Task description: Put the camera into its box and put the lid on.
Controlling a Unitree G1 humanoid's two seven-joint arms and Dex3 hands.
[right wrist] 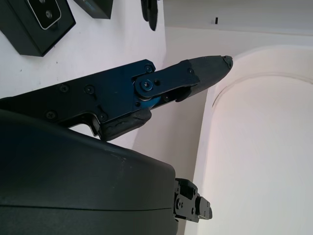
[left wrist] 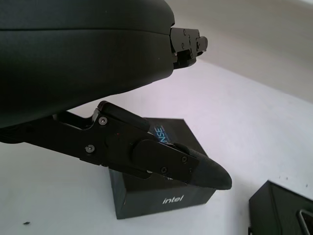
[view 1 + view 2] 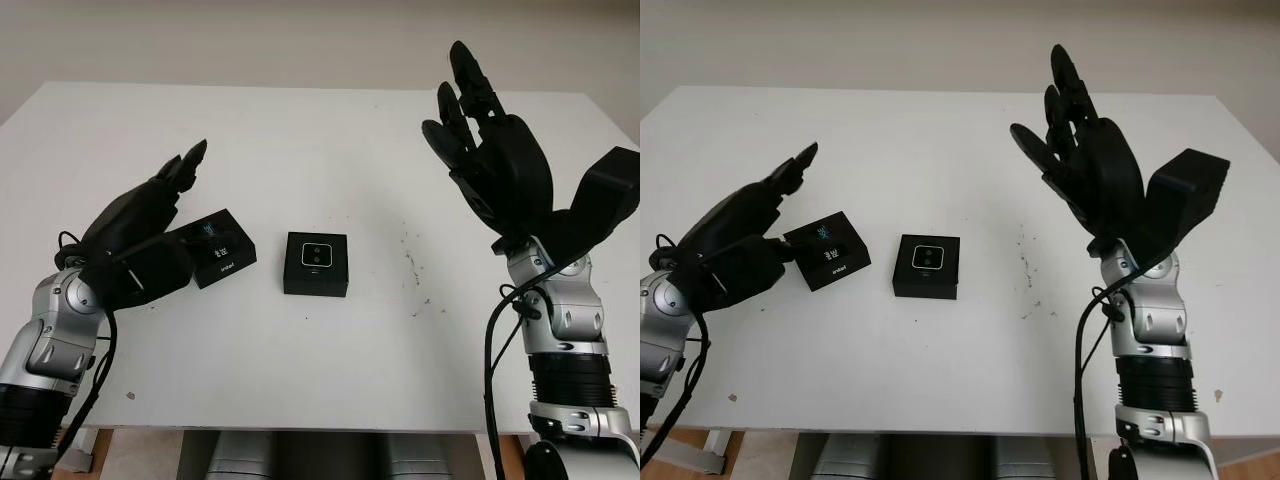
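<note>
We read the layout as a job half done: the camera (image 3: 316, 255) already sits lens-up in the open box (image 3: 316, 264) near the middle of the white table (image 3: 320, 370), so what remains, by our judgement, is the lid (image 3: 220, 248) — the black cover lying just to the box's left, turned a little askew. That explains the left hand (image 3: 150, 225), released and holding nothing, hanging low beside the lid on the side away from the box, with one finger (image 2: 166, 161) reaching over the lid's top; we cannot tell whether it actually touches. The right hand (image 3: 485, 140) is raised well above the table on the far right, open and empty, apparently kept clear of the work. The head views give us the whole arrangement and the gap between lid and box, but the print on the lid only small. The left wrist view shows that larger — a small logo on the lid's side wall and blue lettering on top — plus a corner of the box. The right wrist view looks down from height onto the box with the camera's face in it.
</note>
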